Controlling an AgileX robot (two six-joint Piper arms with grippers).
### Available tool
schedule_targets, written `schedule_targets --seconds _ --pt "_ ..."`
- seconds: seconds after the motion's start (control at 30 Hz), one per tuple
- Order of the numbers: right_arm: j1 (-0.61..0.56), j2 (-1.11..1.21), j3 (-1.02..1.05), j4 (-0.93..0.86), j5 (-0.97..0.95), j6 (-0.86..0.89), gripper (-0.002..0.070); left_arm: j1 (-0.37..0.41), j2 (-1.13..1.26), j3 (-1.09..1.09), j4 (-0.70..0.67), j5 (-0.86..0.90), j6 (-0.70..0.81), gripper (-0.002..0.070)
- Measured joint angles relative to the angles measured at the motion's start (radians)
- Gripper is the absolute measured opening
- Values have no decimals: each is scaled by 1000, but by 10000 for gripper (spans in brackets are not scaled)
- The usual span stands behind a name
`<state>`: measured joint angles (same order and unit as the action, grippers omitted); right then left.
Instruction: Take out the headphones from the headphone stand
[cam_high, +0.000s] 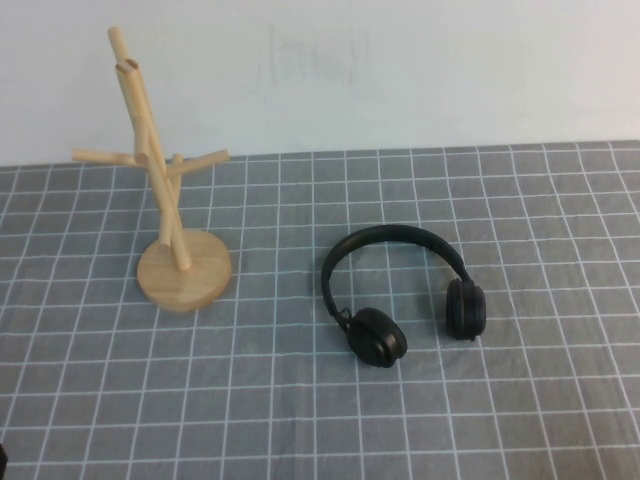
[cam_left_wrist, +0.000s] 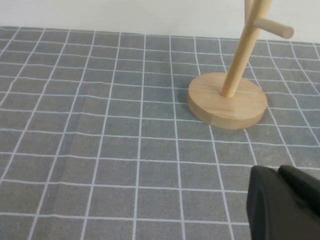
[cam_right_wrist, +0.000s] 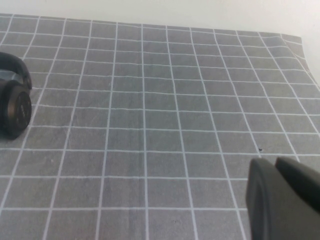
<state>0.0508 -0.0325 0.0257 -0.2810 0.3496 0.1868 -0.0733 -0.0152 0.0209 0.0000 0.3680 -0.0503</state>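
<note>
The black headphones (cam_high: 377, 336) lie flat on the grey checked cloth at the table's middle, headband arched toward the back, off the stand. One ear cup (cam_right_wrist: 15, 107) shows in the right wrist view. The wooden headphone stand (cam_high: 183, 270) is upright at the back left with bare pegs; its round base (cam_left_wrist: 227, 102) shows in the left wrist view. My left gripper (cam_left_wrist: 276, 172) is shut and empty, well above the cloth in front of the stand's base. My right gripper (cam_right_wrist: 274, 164) is shut and empty, over the cloth to the right of the headphones.
A grey cloth with a white grid (cam_high: 500, 400) covers the table up to a white wall (cam_high: 400, 70) at the back. The cloth's far right corner (cam_right_wrist: 295, 42) is slightly rumpled.
</note>
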Motion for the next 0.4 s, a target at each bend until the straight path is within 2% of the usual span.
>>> schedule_targets --seconds 0.4 --pt "0 0 0 0 0 0 -6 0 0 0 0 2 -14 -3"
